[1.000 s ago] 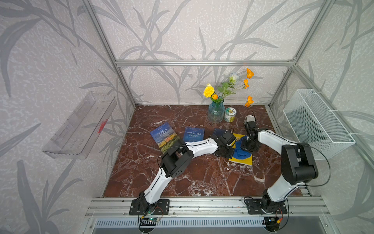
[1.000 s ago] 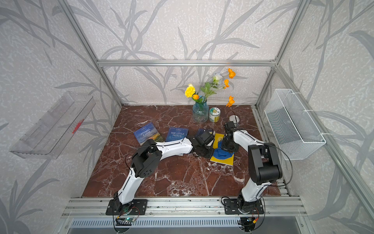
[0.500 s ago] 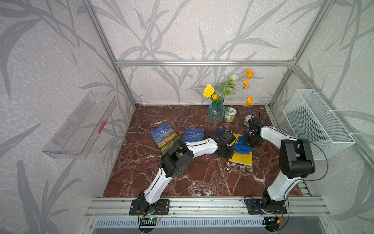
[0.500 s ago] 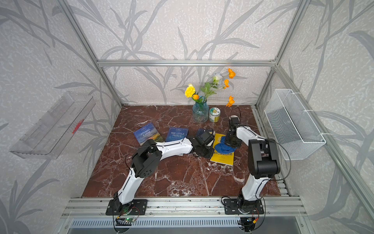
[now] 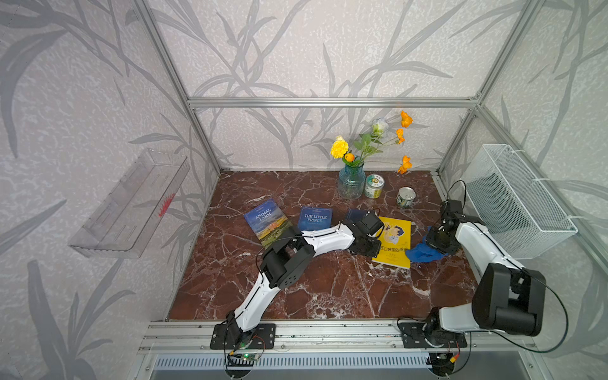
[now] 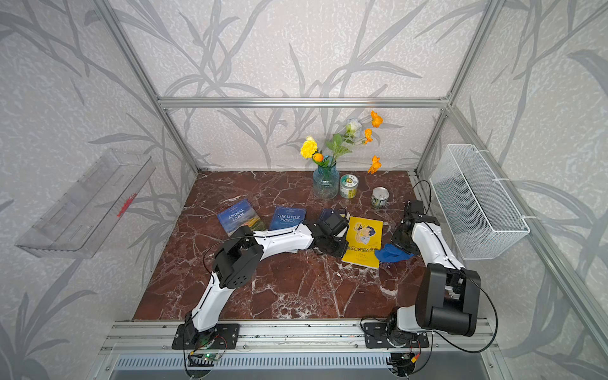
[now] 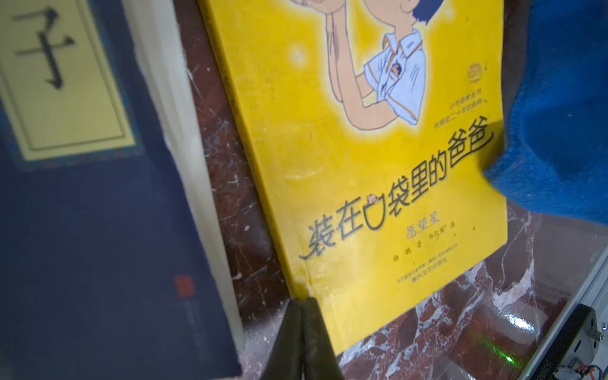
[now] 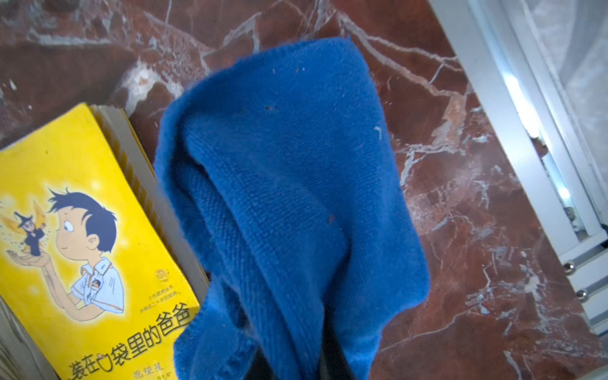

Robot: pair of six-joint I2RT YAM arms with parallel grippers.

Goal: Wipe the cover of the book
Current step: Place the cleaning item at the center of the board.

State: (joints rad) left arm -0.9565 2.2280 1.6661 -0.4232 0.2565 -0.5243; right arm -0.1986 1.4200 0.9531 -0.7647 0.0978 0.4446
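Observation:
The yellow book [image 5: 393, 241] [image 6: 363, 241] lies flat on the marble table, cover up. My left gripper [image 7: 302, 301] is shut with nothing in it, and its tips press on the book's spine-side near corner [image 5: 375, 251]. My right gripper [image 8: 289, 358] is shut on the blue cloth [image 8: 289, 181], which drapes over and hides its fingertips. The cloth [image 5: 421, 253] [image 6: 391, 253] hangs from my raised right gripper, mostly over the table beside the book's right edge and overlaps only its near right corner [image 7: 493, 171]. Most of the cover [image 7: 362, 197] is bare.
A dark blue book [image 7: 82, 230] lies just left of the yellow one, under my left wrist. Further left lie The Little Prince [image 5: 315, 218] and Animal Farm [image 5: 267, 222]. A flower vase [image 5: 351, 182] and two cans [image 5: 374, 186] [image 5: 405, 196] stand behind. A wire basket [image 5: 516, 204] hangs on the right wall.
My right gripper has dragged the blue cloth across the cover, first toward the far right corner, then off the right edge to the near right corner. The left arm has held still.

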